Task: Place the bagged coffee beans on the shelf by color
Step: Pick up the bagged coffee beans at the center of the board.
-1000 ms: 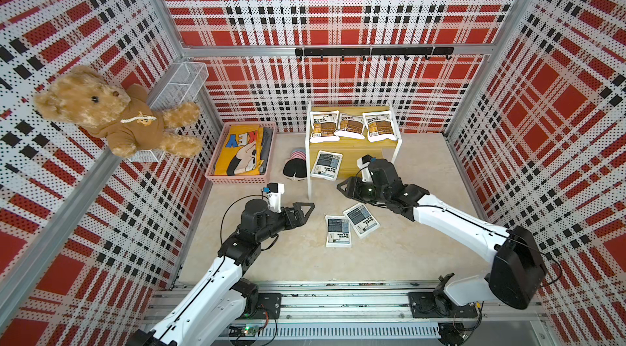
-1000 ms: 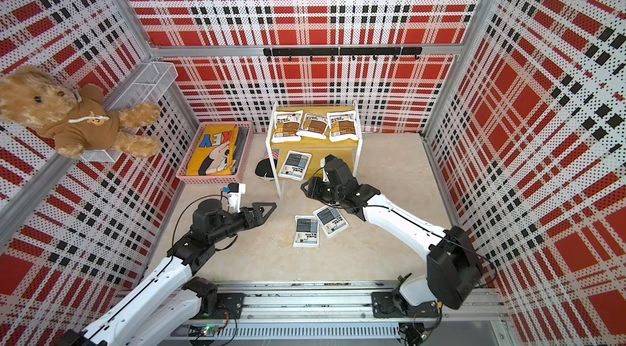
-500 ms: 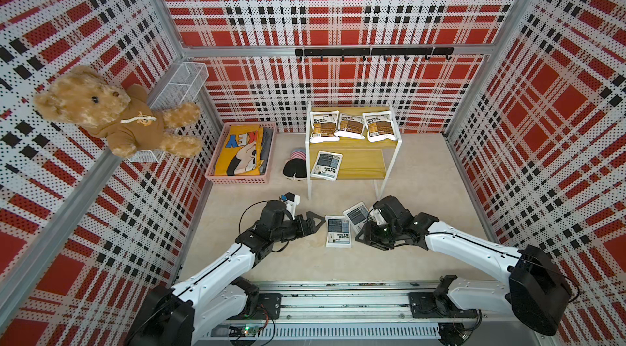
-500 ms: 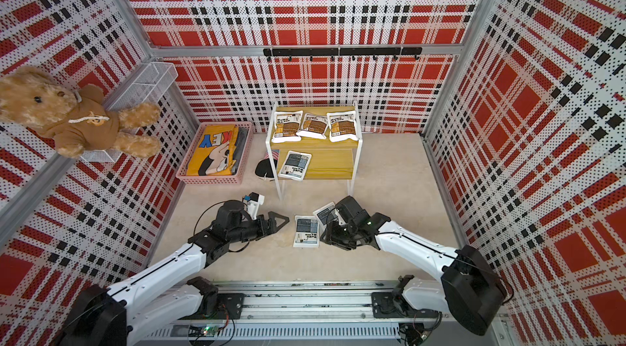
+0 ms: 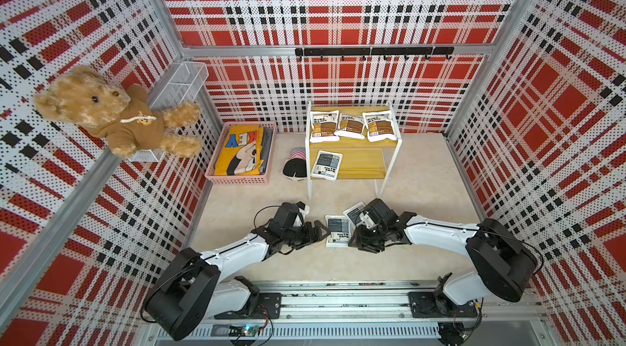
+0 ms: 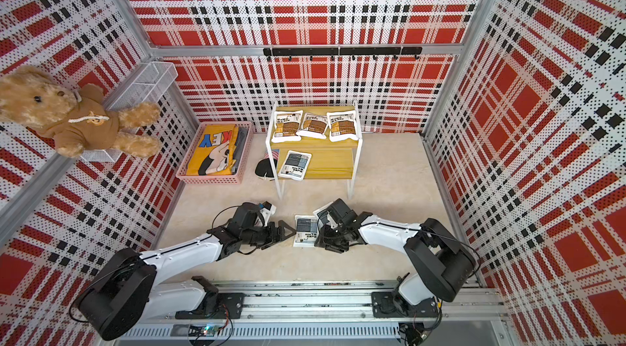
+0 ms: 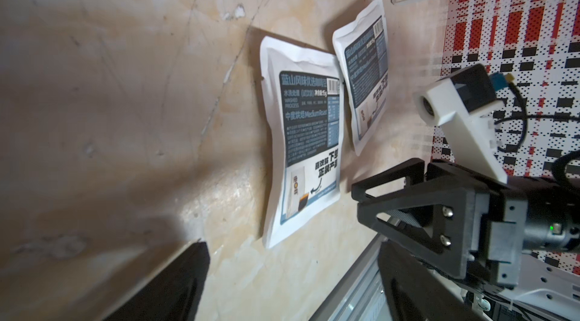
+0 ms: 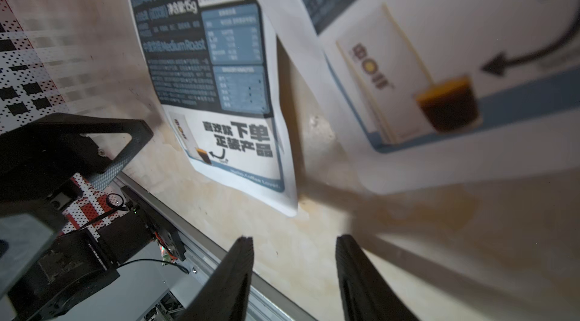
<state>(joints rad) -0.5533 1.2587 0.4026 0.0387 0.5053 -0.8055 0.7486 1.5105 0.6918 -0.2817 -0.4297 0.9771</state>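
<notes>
The shelf (image 5: 362, 163) stands at the back in both top views, also (image 6: 330, 165). Three brown-panelled bagged coffee beans (image 5: 350, 124) lie on its upper board and one grey-panelled bag (image 5: 327, 165) on the lower board. Two more grey bags lie on the floor: one (image 5: 337, 230) between my grippers, one (image 5: 354, 212) partly hidden under the right arm. My left gripper (image 5: 320, 231) is open just left of the middle bag (image 7: 306, 143). My right gripper (image 5: 354, 242) is open and empty at that bag's right edge (image 8: 219, 84).
A pink basket (image 5: 216, 176) holding a folded yellow cloth sits left of the shelf, with a dark cap (image 5: 294, 168) between them. A teddy bear (image 5: 111, 114) and a wire basket (image 5: 179, 82) hang on the left wall. An aluminium rail (image 5: 338, 297) runs along the front edge.
My right gripper has come back from the shelf front down to the floor bags. My left gripper has dropped low and slid right up to the middle bag.
</notes>
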